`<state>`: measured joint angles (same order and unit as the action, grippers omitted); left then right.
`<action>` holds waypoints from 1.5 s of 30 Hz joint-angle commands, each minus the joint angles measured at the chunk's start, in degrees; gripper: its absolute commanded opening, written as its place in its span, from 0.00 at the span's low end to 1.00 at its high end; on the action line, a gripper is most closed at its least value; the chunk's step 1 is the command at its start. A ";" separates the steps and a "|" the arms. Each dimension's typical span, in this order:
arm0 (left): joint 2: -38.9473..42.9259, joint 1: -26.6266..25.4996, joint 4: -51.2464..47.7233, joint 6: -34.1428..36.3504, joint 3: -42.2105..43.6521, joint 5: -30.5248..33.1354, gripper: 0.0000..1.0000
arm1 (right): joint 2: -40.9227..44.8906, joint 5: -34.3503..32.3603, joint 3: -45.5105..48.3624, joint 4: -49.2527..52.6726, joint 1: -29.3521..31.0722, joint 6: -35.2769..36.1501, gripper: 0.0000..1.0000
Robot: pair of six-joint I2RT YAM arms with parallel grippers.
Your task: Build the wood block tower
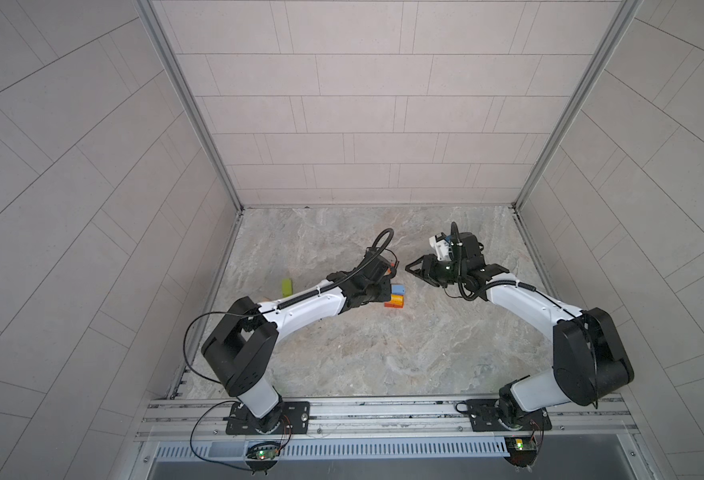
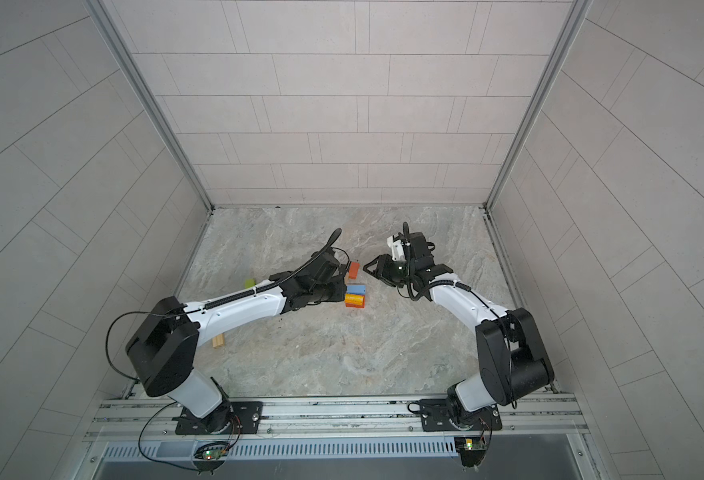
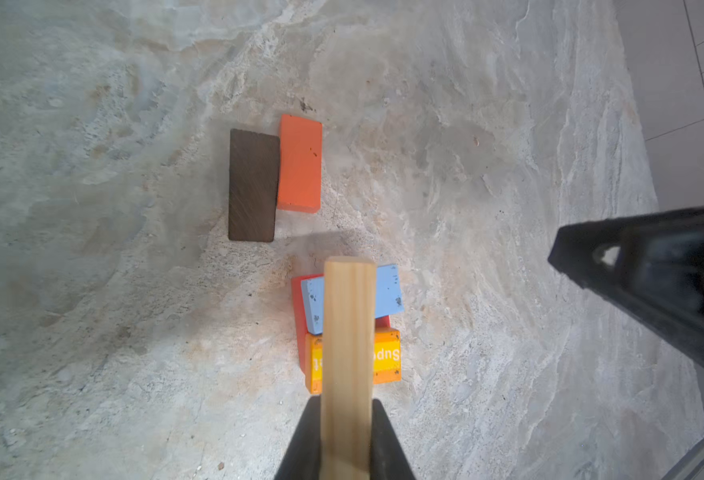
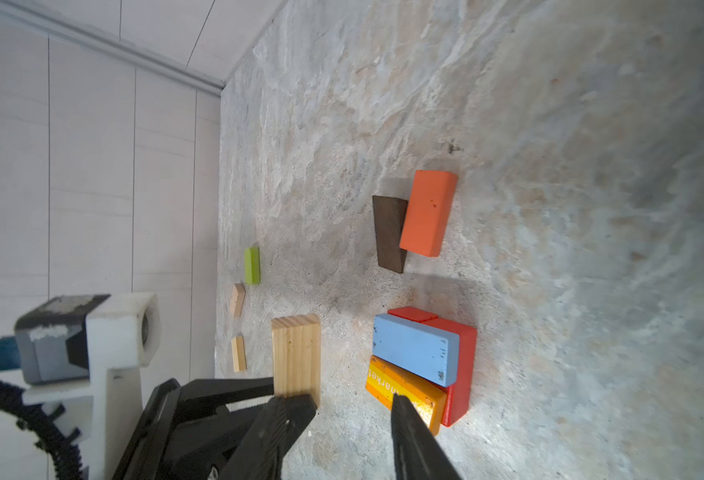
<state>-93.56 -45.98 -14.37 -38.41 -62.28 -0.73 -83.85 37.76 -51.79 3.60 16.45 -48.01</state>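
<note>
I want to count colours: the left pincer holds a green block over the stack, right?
Not green. The left pincer holds a tan block over the stack, as the left wrist view shows. The green block lies far off on the table.

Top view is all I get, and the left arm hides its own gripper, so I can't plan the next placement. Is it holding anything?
Observer: Yes. The left gripper is shut on a tan block.
Operator: Is it on the tower?
Observer: No. The right wrist view shows it apart from the tower, not resting on it.
Operator: Any dark brown block?
Observer: Yes, the dark brown block lies flat against the orange block, beyond the tower.
</note>
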 commanded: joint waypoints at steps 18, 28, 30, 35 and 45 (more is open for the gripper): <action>-7.55 -3.95 -9.95 -2.01 -6.80 8.73 0.04 | 2.99 -2.25 6.57 -3.15 -2.72 1.10 0.32; -10.09 -4.39 -11.21 -2.81 -9.76 9.08 0.04 | 3.17 -2.03 7.40 -4.44 -2.91 0.66 0.31; -10.58 -4.47 -11.53 -2.73 -10.34 9.20 0.04 | 3.16 -1.99 7.56 -4.64 -2.91 0.63 0.31; -11.19 -4.74 -12.30 -2.80 -11.32 10.18 0.04 | 2.99 -1.81 7.49 -4.96 -3.00 0.51 0.30; -12.83 -4.91 -13.22 -2.80 -13.22 10.22 0.05 | 3.26 -1.63 7.76 -5.10 -3.09 0.46 0.30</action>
<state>-105.38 -50.46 -26.06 -40.73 -73.87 8.43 -82.21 36.53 -44.64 -0.64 13.69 -47.18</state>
